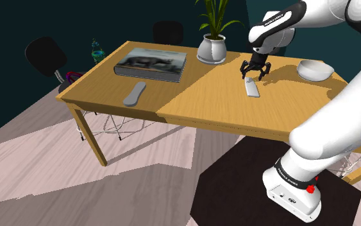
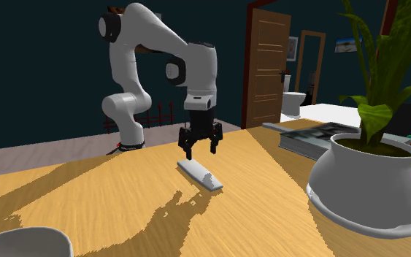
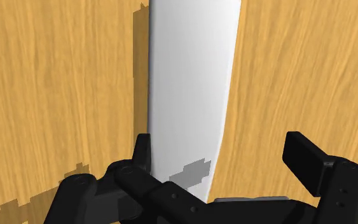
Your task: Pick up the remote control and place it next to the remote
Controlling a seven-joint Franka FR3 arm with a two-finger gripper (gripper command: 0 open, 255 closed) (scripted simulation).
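1. The gripper (image 1: pixel 254 69) hangs just over the white remote (image 1: pixel 252 88) on the wooden table (image 1: pixel 192 109), with its fingers spread wide and nothing in them.
2. In the wrist view the white remote (image 3: pixel 193 76) lies between the two fingers. One finger (image 3: pixel 142 147) sits right at its edge, and the other stands clear off to the side.
3. The key line-up: the remote's long axis runs straight away from the gripper (image 3: pixel 220 145), across the closing line, so the fingers straddle its narrow width. That looks good for a pinch.
4. In the second exterior view the gripper (image 2: pixel 200 146) sits over the end of the remote (image 2: pixel 201 175) farther from the arm's base, not over its middle.
5. The goal is the grey remote (image 1: pixel 134 93), well apart toward the shoulder view's left, near the book (image 1: pixel 150 64) — a long carry across the table.
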